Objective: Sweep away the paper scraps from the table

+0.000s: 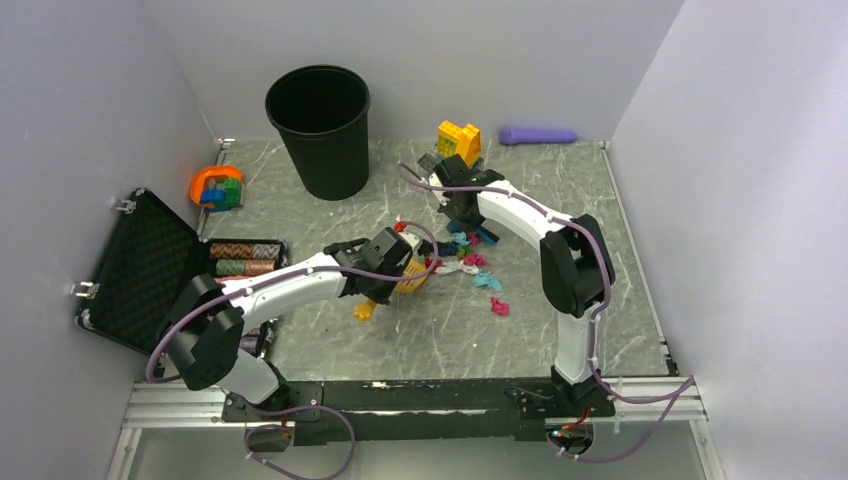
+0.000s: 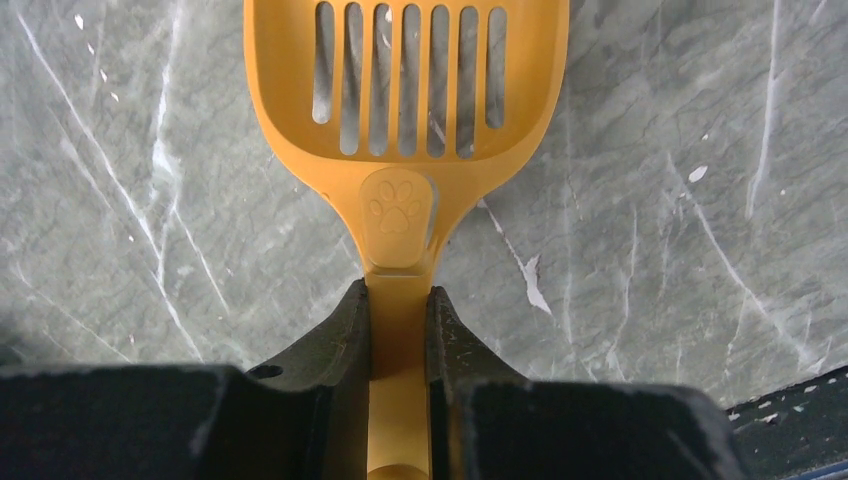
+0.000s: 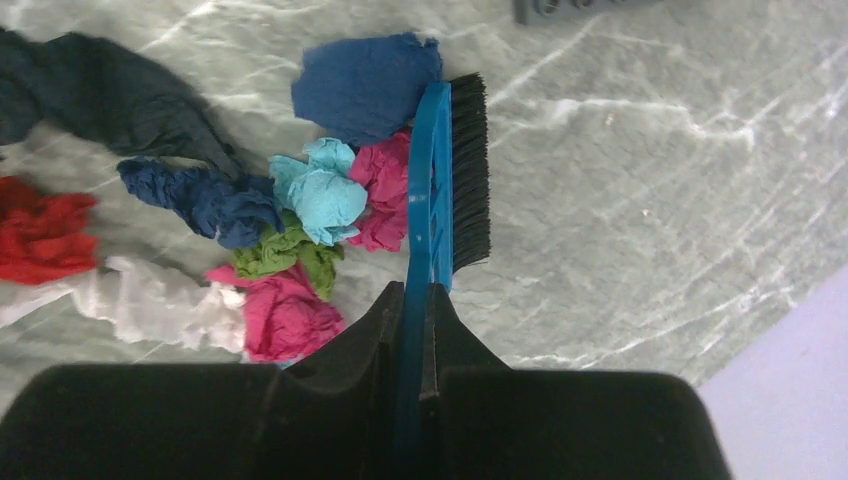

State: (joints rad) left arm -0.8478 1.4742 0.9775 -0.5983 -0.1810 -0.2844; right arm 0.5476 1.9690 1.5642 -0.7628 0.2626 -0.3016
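The paper scraps (image 1: 470,262) lie in a loose heap mid-table, with a few teal and magenta ones (image 1: 495,300) strayed toward the front. My left gripper (image 2: 398,290) is shut on the handle of the orange slotted scoop (image 2: 405,120), whose empty head rests over bare table (image 2: 650,200). My right gripper (image 3: 413,290) is shut on the handle of a blue brush (image 3: 455,170) with black bristles. Navy (image 3: 365,85), teal (image 3: 320,190), magenta (image 3: 285,315), green (image 3: 285,255), white (image 3: 150,300) and red (image 3: 40,230) scraps lie left of the brush, the nearest touching its blue back.
A black bin (image 1: 320,130) stands at the back. The open black case (image 1: 140,265) sits at the left edge. A yellow brick build (image 1: 458,140) and a purple cylinder (image 1: 538,135) lie at the back right. An orange piece with bricks (image 1: 217,187) lies at the left.
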